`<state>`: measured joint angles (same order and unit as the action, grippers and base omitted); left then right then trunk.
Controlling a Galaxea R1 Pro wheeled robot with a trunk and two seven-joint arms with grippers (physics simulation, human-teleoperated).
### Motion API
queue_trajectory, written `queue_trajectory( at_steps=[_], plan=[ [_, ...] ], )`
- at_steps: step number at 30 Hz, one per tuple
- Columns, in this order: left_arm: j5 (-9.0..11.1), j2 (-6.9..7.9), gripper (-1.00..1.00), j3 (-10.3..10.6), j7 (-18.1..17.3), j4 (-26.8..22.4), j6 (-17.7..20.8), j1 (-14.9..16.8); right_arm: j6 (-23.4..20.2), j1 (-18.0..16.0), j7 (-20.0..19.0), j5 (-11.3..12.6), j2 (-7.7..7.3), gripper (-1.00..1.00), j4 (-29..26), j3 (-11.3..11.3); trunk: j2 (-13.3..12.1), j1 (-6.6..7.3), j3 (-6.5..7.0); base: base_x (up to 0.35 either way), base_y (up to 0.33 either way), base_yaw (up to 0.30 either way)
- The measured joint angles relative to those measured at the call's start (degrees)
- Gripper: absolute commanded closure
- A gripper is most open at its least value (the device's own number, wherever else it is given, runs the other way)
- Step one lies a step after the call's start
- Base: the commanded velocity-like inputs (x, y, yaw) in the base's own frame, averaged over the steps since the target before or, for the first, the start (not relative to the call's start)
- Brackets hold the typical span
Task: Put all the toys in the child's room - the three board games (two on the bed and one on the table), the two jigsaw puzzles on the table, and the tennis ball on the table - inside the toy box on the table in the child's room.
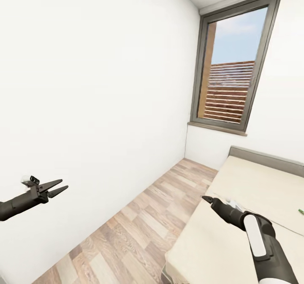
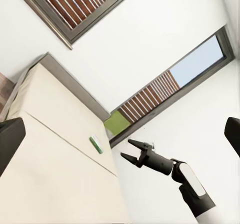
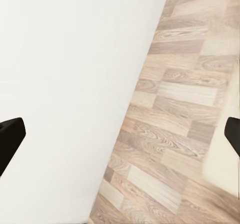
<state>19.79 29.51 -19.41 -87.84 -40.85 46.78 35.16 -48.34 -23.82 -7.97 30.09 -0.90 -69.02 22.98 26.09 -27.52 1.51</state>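
Bed (image 1: 253, 199) beside wood floor (image 1: 139, 229), left gripper (image 1: 57, 187) spread, empty, right gripper (image 2: 129, 150) spread, empty

left hand (image 1: 60, 187) open, by white wall | right hand (image 1: 207, 199) over bed (image 1: 253, 182) (beige) | window (image 1: 231, 68) ahead

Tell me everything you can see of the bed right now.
The low wide bed with the plain beige mattress stands against the window wall, at the head view's right. Its mattress looks soft and smooth, split by a seam into two sections. A grey headboard runs along its far edge. A small green-edged flat item lies on it, too small to identify. The right end effector hangs above the mattress, not touching it.
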Motion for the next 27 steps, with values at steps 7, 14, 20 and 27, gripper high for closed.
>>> queue_trajectory(
  at_steps=[7, 14, 20, 27],
  plan=[
    [0.0, 0.08, -1.0, -0.07, -0.13, 0.01, 0.03, 0.0, 0.07, 0.04, -3.73, -0.24, 0.0, -1.0, 0.0, 0.47, 0.0, 0.0, -0.05, 0.0, -0.093, -0.278],
    [0.0, 0.03, -1.0, -0.08, -0.14, 0.01, 0.02, 0.0, 0.13, 0.04, -4.17, -0.3, 0.03, -1.0, 0.0, 0.51, 0.0, 0.0, -0.17, 0.0, -0.093, -0.278],
    [0.0, 0.0, -1.0, -0.16, -0.11, 0.0, 0.06, 0.0, 0.2, 0.05, -4.23, -0.56, 0.05, -1.0, 0.0, 0.52, 0.0, 0.0, -0.29, 0.0, -0.093, -0.278],
    [0.0, 0.0, -1.0, -0.15, -0.15, 0.0, 0.04, 0.0, 0.25, 0.05, -4.11, -0.76, 0.13, -1.0, 0.0, 0.54, 0.0, 0.0, -0.43, -0.012, -0.093, -0.278]
  ],
)
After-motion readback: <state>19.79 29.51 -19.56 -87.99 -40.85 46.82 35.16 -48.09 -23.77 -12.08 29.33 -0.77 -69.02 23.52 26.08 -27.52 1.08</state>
